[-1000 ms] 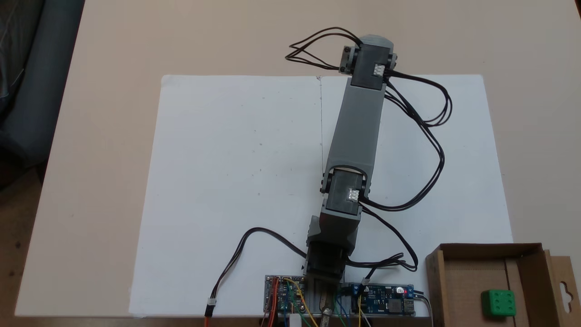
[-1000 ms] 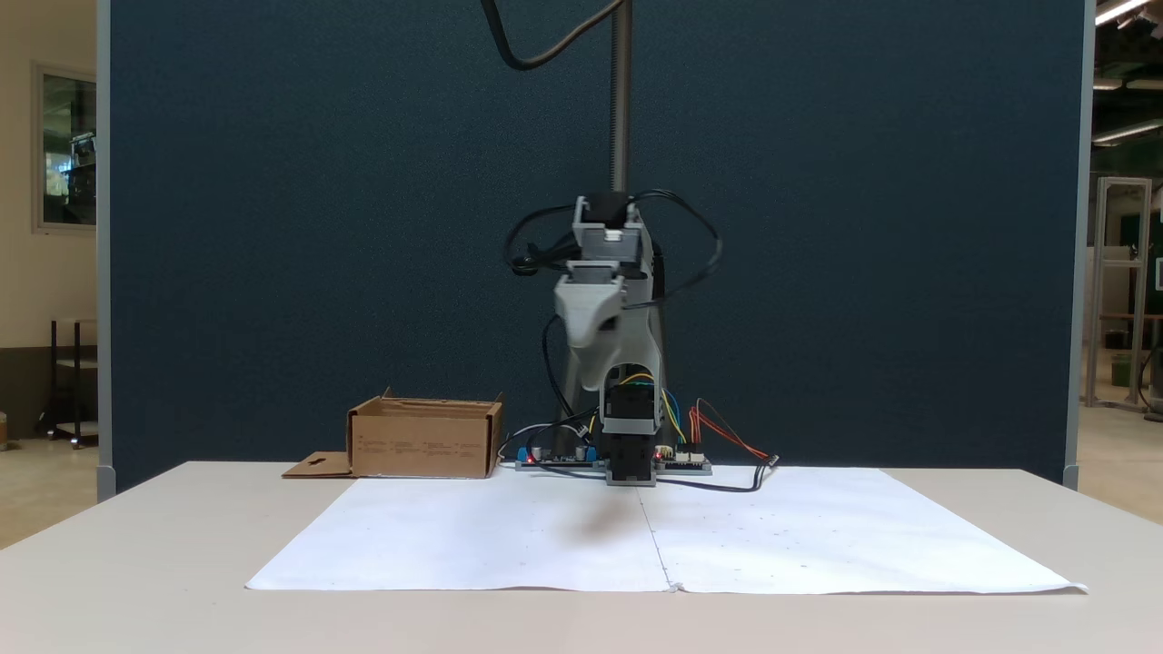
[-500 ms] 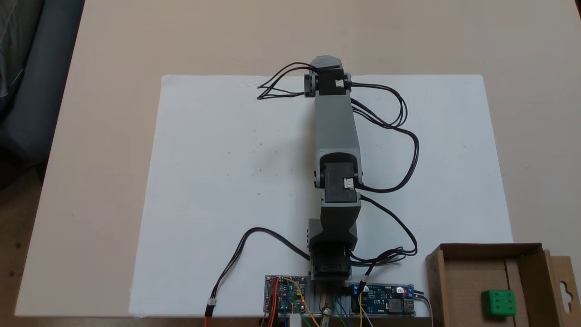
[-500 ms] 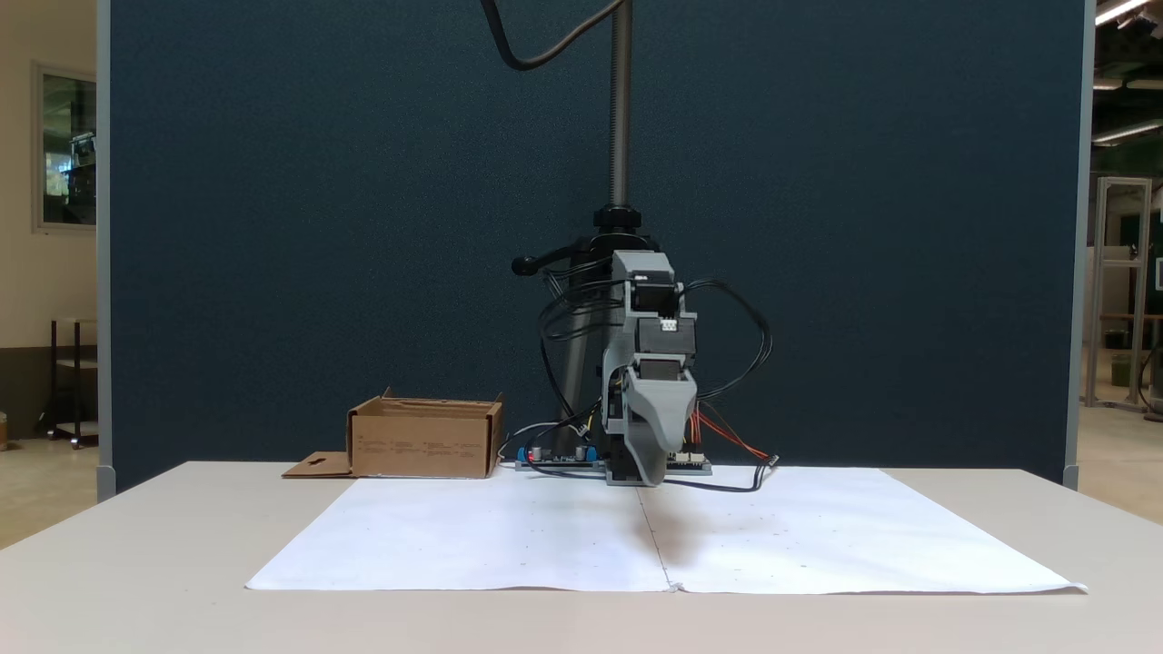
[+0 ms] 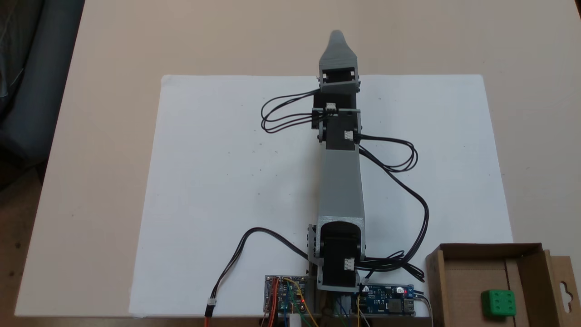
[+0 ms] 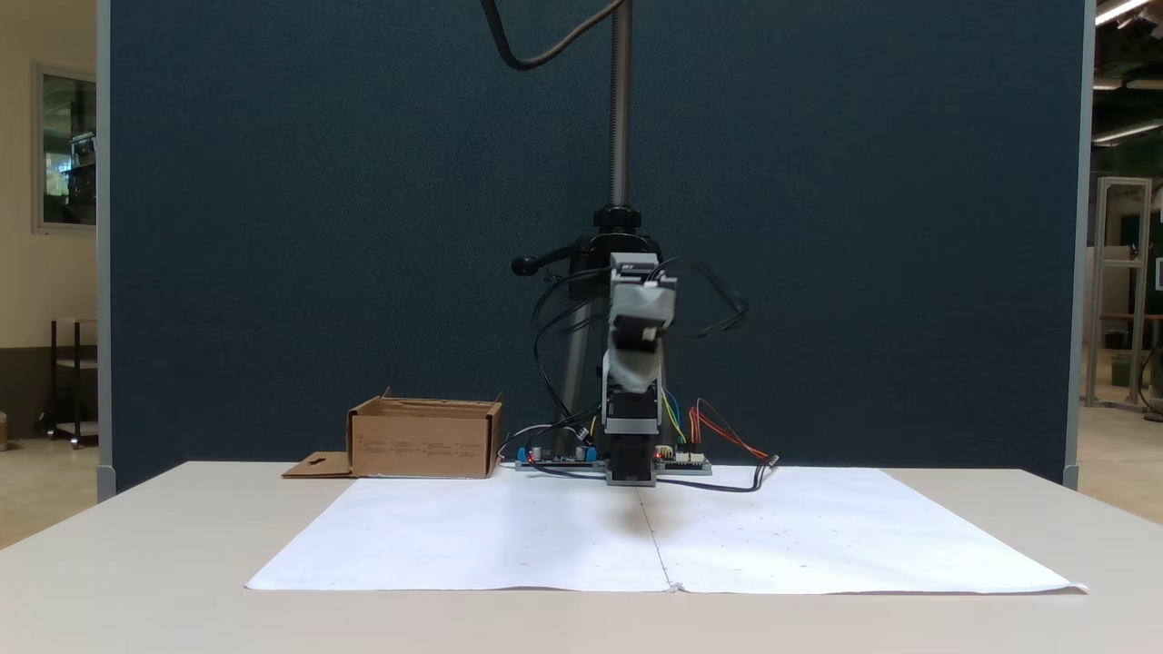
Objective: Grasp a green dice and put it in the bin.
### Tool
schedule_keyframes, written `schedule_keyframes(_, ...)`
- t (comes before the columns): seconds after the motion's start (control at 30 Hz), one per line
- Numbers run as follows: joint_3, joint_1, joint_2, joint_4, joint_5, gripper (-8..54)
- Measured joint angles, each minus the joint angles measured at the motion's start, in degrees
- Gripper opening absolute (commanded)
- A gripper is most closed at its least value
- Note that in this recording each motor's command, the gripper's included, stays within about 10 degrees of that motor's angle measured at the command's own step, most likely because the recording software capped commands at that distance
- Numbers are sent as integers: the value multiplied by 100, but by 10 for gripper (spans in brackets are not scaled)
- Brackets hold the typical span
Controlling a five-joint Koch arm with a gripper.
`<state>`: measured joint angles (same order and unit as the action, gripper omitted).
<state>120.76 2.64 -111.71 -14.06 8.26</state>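
one arm now stretched forward, tool leading.

Beige table; white paper sheet; cardboard bin; circuit boards at arm base.

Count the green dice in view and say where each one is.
1. The small bright green plastic dice lies inside the brown cardboard bin, six-pip face up. The bin's walls could hide another from the side camera.
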Motion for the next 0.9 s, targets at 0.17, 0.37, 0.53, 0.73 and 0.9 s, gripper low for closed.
schedule_keyframes(0.17, 1046, 211, -598, -870, 88, 444)
schedule_keyframes(0.37, 2303, 229, -782, -1969, 272, 445)
schedule_keyframes(0.53, 3155, 211, -1002, -2883, 281, 454)
schedule_keyframes(0.73, 4192, -105, -1714, -3964, 290, 461)
schedule_keyframes(0.9, 4904, -264, -1758, -4887, 290, 463)
